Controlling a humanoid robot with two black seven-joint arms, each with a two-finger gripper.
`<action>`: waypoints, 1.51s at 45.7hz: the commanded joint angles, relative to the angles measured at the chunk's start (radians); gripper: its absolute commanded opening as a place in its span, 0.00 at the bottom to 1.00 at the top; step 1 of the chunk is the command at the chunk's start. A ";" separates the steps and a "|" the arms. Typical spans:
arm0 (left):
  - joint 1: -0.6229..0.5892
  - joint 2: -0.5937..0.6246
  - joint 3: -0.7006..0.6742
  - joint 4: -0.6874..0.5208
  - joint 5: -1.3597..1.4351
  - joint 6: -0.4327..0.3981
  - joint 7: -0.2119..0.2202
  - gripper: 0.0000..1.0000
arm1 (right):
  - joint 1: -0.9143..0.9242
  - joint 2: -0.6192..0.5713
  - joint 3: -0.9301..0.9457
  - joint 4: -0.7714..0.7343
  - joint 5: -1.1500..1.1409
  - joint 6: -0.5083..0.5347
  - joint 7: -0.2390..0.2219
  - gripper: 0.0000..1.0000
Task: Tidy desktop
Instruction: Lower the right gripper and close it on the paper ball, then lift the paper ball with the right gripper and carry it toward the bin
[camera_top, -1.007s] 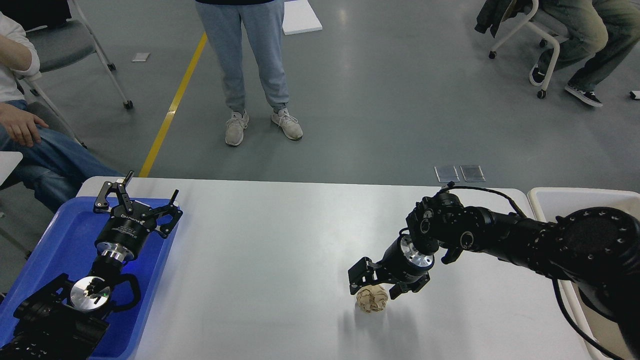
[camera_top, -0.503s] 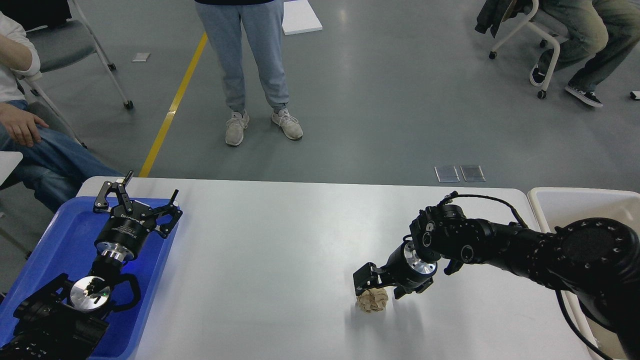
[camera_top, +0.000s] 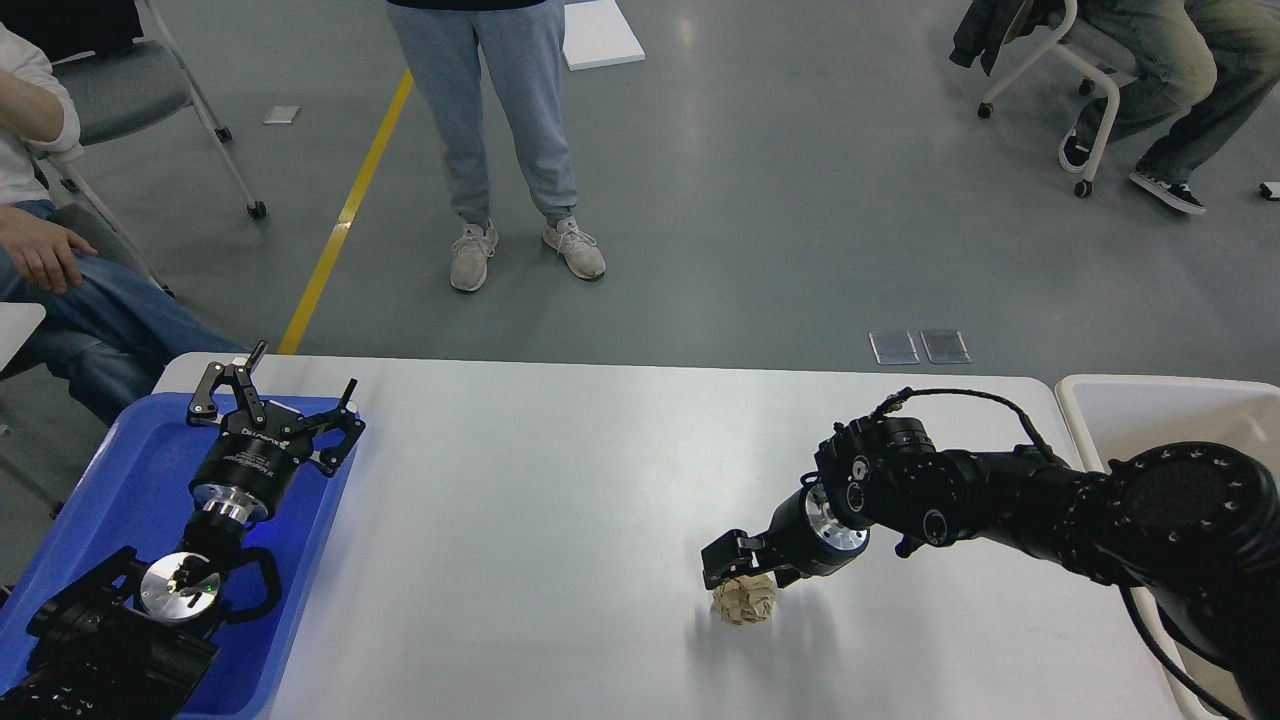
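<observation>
The desktop (camera_top: 560, 520) fills the near half of my view, a smooth white-grey slab with rounded far corners, running from the blue tray (camera_top: 120, 500) on the left to the beige-white bin (camera_top: 1150, 410) at the right edge. My right gripper (camera_top: 745, 572) reaches in from the right and sits low over the near-right part of the desktop, tilted down and to the left, directly on top of a crumpled ball of tan paper (camera_top: 745, 602). The ball rests on the desktop surface, its upper edge meeting the gripper's tips; one finger shows on the ball's far-left side, the other is mostly hidden behind the wrist, so I cannot tell whether the fingers have closed on the paper or merely bracket it. The ball casts a faint shadow on the desktop to either side. My left gripper (camera_top: 275, 395) is well apart from all this, held over the far end of the blue tray at the left, its two fingers spread wide and gripping nothing. The desktop between the two arms is bare. Beyond the far edge, on the grey floor, a person in grey trousers (camera_top: 510, 110) stands, and seated people show at the left and far right.
</observation>
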 joint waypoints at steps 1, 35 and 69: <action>0.000 0.000 0.000 0.000 0.000 0.000 0.001 1.00 | 0.000 0.000 -0.001 0.003 -0.093 -0.026 0.076 0.92; 0.000 -0.001 0.000 0.000 0.000 0.000 0.000 1.00 | 0.003 0.000 -0.090 -0.017 -0.144 0.033 0.076 0.19; 0.000 0.000 0.000 0.000 0.000 0.000 0.000 1.00 | 0.365 -0.020 -0.090 0.219 -0.070 0.138 0.065 0.00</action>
